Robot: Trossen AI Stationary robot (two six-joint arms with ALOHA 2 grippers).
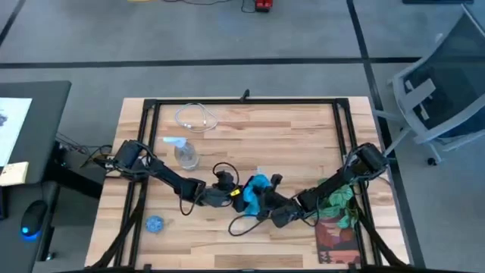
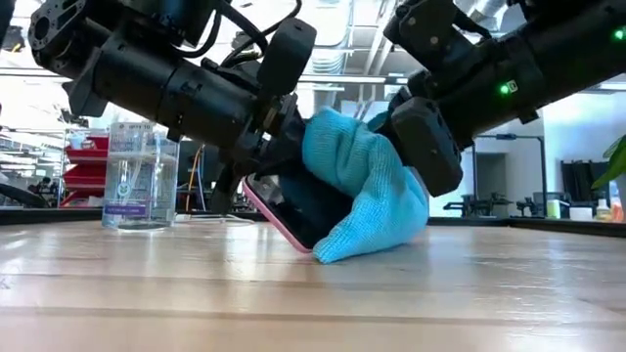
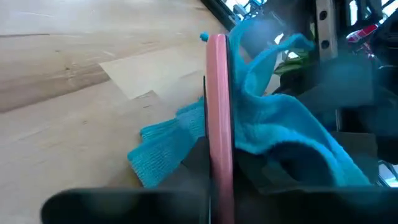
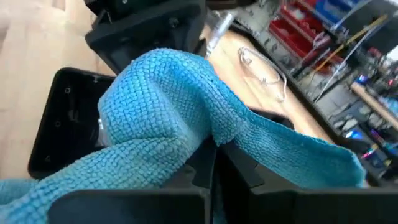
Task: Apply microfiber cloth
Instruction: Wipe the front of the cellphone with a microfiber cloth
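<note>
Fingers of the right gripper [image 1: 267, 203] clench the blue cloth [image 1: 256, 191] against a pink-edged phone [image 2: 284, 217].
Left gripper [image 1: 236, 195] grasps the tilted phone near the desk's [image 1: 288, 144] middle, lower corner touching wood.

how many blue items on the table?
2: the cloth at centre, draped on the phone between both arms; a small disc front-left. Others may be hidden.

high: straight down, far | low: tabletop level, near | wrists: close | shared: microfiber cloth [image 1: 258, 189]
</note>
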